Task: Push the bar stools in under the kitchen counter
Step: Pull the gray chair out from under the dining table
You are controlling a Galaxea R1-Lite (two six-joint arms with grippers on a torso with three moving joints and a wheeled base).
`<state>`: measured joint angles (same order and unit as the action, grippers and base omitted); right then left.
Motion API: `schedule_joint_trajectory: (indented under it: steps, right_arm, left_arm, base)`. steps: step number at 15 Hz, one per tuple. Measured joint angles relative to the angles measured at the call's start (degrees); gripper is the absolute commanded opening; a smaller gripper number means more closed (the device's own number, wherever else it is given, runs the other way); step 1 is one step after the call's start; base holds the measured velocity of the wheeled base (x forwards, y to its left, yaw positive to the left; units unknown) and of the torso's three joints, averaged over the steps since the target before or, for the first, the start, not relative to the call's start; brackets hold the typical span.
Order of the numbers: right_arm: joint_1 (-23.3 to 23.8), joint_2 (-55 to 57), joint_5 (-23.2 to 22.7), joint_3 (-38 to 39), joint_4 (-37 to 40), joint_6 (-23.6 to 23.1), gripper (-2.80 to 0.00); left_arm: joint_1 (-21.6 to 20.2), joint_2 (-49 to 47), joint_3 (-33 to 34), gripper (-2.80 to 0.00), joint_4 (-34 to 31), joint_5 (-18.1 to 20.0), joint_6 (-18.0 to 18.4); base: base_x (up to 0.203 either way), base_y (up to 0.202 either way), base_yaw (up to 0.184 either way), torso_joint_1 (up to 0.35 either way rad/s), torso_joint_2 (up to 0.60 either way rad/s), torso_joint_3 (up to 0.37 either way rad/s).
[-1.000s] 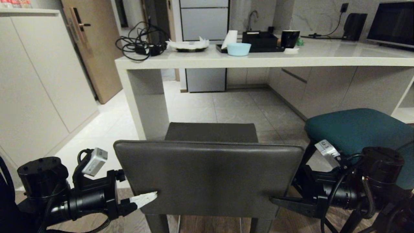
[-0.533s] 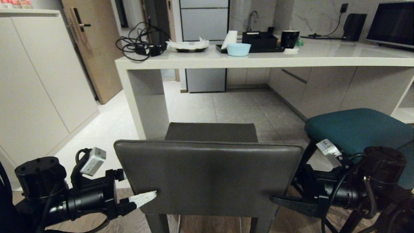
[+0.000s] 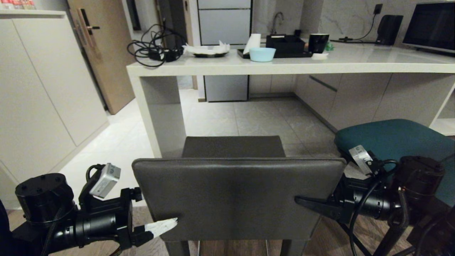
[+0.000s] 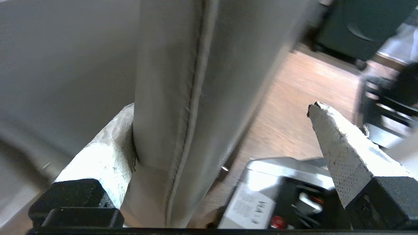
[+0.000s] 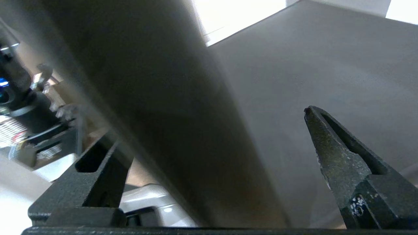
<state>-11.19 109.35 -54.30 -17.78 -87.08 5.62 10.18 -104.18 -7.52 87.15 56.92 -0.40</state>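
The dark grey stool fills the lower centre of the frame, short of the kitchen counter. The left gripper and right gripper straddle its backrest edges, jaws wide, apparently gripping nothing. Uneven pushing could swing it into the counter's side panel; open floor lies ahead.

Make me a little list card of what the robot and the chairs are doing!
grey stool: in front of robot, seat not yet under counter
teal stool: to the right, out from counter
left gripper: open, straddling backrest's left edge
right gripper: open, straddling backrest's right edge
on counter: cables, blue bowl
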Motion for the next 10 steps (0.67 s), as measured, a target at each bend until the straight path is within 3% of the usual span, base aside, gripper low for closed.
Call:
schedule_joint_trajectory:
  steps: [6,10]
  right_arm:
    - [1.4,3.8,5.9,-5.5,-0.3,0.8,0.00]
    - [1.3,5.3,6.7,-6.4,-0.4,0.8,0.00]
  left_arm:
    - [8.0,1.9,2.8,0.00,0.0,0.8,0.0]
    - [8.6,2.1,3.4,0.00,0.1,0.1,0.0]
  base:
    - [0.000,0.000,0.000,0.000,0.00,0.000]
    - [0.000,0.000,0.000,0.000,0.00,0.000]
